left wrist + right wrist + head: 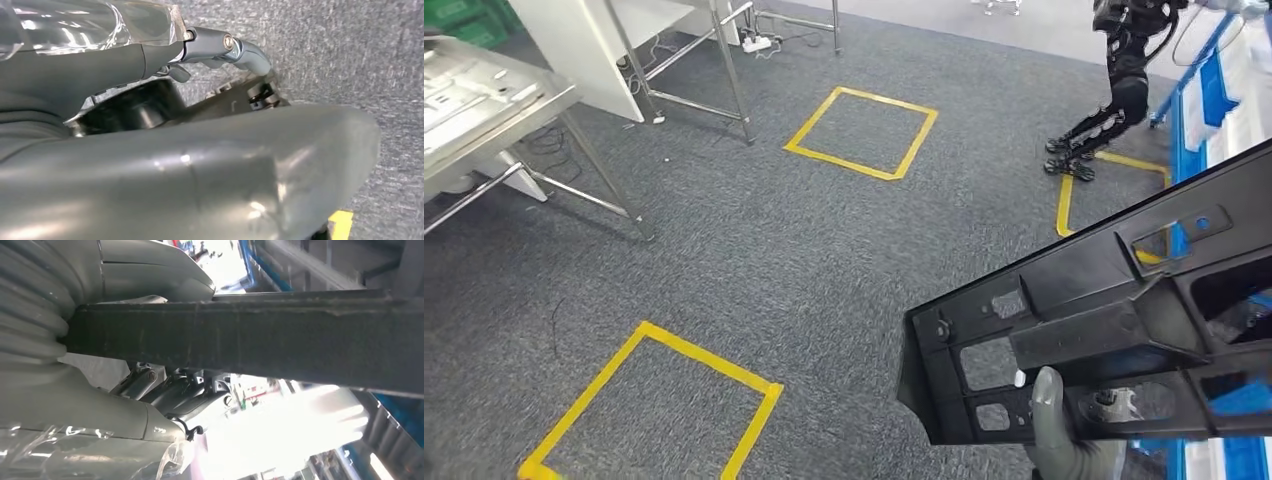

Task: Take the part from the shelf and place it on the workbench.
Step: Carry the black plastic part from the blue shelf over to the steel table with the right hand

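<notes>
The black part (1114, 320) runs off the head view's right edge, hiding most of the right hand's fingers (1049, 395).

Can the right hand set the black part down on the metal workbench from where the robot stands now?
Probably not yet. The right hand holds the black part low on the robot's right, while the workbench stands far off to the left, with open grey carpet between. The robot would likely have to walk closer first.
</notes>
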{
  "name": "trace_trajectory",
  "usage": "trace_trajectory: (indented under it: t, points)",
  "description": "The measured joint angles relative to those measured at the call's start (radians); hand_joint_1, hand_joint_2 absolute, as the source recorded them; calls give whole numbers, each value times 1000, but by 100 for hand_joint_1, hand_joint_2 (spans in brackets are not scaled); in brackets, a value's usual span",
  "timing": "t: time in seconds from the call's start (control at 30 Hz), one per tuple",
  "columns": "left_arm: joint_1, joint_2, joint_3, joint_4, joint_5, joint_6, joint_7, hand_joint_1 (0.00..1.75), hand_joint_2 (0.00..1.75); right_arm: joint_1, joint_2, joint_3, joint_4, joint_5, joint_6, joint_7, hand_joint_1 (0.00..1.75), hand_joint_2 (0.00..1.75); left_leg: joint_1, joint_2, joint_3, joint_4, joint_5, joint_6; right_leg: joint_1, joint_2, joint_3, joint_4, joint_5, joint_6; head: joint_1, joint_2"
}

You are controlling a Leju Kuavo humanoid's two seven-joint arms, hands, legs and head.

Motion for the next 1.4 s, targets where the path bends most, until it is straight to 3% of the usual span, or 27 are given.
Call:
trace_trajectory:
  t: [0.07,0.13,0.17,0.2,0.27,0.3,0.33,0.4,0.43,0.5,0.57,0.6,0.67,0.73,0.8,0.87,0.93,1.0,1.07,1.1,1.13,1.17,1.2,1.23,1.3,1.37,1.4]
  points:
    - [-3,-1,0,0,0,1,0,0,0,5,-2,-3,-1,1,-2,0,175,175,3,-22,4,-3,1,7,0,51,-70,134,-55,0,2,0]
    - [-3,-2,0,0,0,1,0,0,0,10,-3,-5,-1,0,-3,1,175,175,3,-51,7,-2,-2,8,0,64,-139,229,-68,3,3,0]
    - [-2,-2,0,0,0,1,0,0,0,13,-4,-5,-1,0,-4,1,175,175,3,-66,9,-1,-4,8,0,65,-149,223,-45,4,3,0]
    - [0,-2,0,0,0,1,0,0,0,14,-4,-5,-1,0,-5,1,175,175,4,-81,13,0,-7,6,-1,69,-139,175,-5,5,3,0]
    - [0,-3,0,0,-1,1,0,0,0,15,-5,-6,-2,1,-7,1,175,175,4,-107,19,5,-16,-3,-5,104,-85,27,78,6,3,0]
    - [-1,-3,0,0,-1,1,0,0,0,16,-5,-7,-2,1,-7,1,175,175,3,-117,18,8,-22,-8,-6,118,-64,-26,100,4,3,0]
    - [-1,-3,0,0,-1,1,0,0,0,16,-5,-7,-3,1,-8,1,175,175,3,-126,15,10,-28,-13,-5,129,-53,-56,108,0,3,0]
    - [0,-3,0,0,-1,1,0,0,0,16,-5,-8,-4,1,-8,1,175,175,5,-140,9,10,-35,-21,-2,113,-50,-62,104,-12,2,0]
    - [1,-3,0,0,-1,1,0,0,0,16,-5,-8,-5,1,-8,1,175,175,7,-137,7,15,-39,-25,-1,104,-48,-63,104,-19,2,0]
    - [1,-2,0,0,-1,2,0,0,0,17,-6,-9,-8,1,-8,1,175,175,10,-95,-18,74,-73,-36,-2,82,-44,-65,102,-31,1,0]
    - [-1,-2,0,0,-1,2,0,0,0,19,-6,-10,-9,1,-8,0,175,175,14,-43,-89,214,-143,-47,0,59,-41,-66,97,-38,0,0]
    - [-3,-2,0,0,-1,3,0,0,0,20,-6,-10,-10,1,-8,0,175,175,17,-33,-128,286,-171,-51,0,47,-40,-66,95,-39,0,0]
    - [-4,-2,0,0,-1,3,0,0,0,20,-6,-11,-10,1,-8,1,175,175,20,-26,-158,334,-172,-54,1,21,-35,-66,89,-37,0,0]
    - [-3,-2,0,0,-1,4,0,0,0,20,-6,-11,-10,1,-8,1,175,175,19,-7,-104,218,-104,-49,1,-4,-24,-66,81,-32,0,0]
    - [-2,-2,-1,0,-1,4,0,0,0,21,-6,-11,-12,1,-8,1,175,175,12,36,-34,74,-43,-39,4,-25,-12,-65,72,-23,0,0]
    - [-3,-1,-1,0,-1,4,0,0,0,21,-6,-12,-14,2,-9,0,175,175,5,53,-13,24,-29,-30,8,-42,-3,-65,63,-12,0,0]
    - [-2,-1,-1,0,-1,4,0,0,0,21,-6,-13,-16,2,-11,0,175,175,5,30,-10,19,-27,-20,4,-55,6,-67,56,1,1,0]
    - [0,-1,-1,0,-1,6,1,0,0,23,-6,-14,-19,2,-13,-1,175,175,10,7,3,11,-23,-8,0,-20,-3,-29,28,9,2,0]
    - [-2,-1,-1,0,-4,8,2,0,0,24,-6,-16,-21,4,-15,-2,175,175,13,-15,10,8,-22,1,0,38,-61,93,-35,12,3,0]
    - [-3,-2,-1,0,-6,8,2,0,0,25,-6,-17,-22,5,-16,-2,175,175,13,-27,10,8,-22,4,1,53,-103,169,-64,12,4,0]
    - [-4,-3,-2,0,-8,8,3,0,0,27,-7,-17,-22,6,-17,-2,175,175,12,-41,12,8,-24,5,2,61,-138,226,-78,13,4,0]
    - [-3,-3,-2,0,-9,8,3,0,0,28,-7,-18,-23,6,-17,-2,175,175,12,-56,15,8,-26,6,3,64,-158,247,-70,12,4,0]
    - [-2,-4,-3,0,-10,9,4,0,0,28,-7,-18,-23,6,-17,-2,175,175,12,-71,19,9,-28,5,3,66,-156,224,-42,11,4,0]
    - [-1,-4,-4,0,-11,10,4,0,0,29,-7,-18,-23,6,-17,-2,175,175,13,-86,24,9,-31,3,2,73,-134,161,2,9,4,0]
    - [-1,-4,-6,0,-11,10,4,0,0,29,-7,-18,-24,7,-17,-2,175,175,12,-113,33,11,-41,-5,-1,113,-73,10,79,5,4,0]
    - [-3,-4,-8,0,-12,10,5,0,0,28,-7,-19,-25,7,-18,-2,175,175,11,-134,33,11,-49,-14,0,139,-42,-63,99,-1,4,0]
    - [-2,-4,-9,0,-13,11,5,0,0,28,-7,-19,-25,7,-18,-2,175,175,11,-143,32,10,-52,-20,2,132,-39,-68,95,-6,4,0]
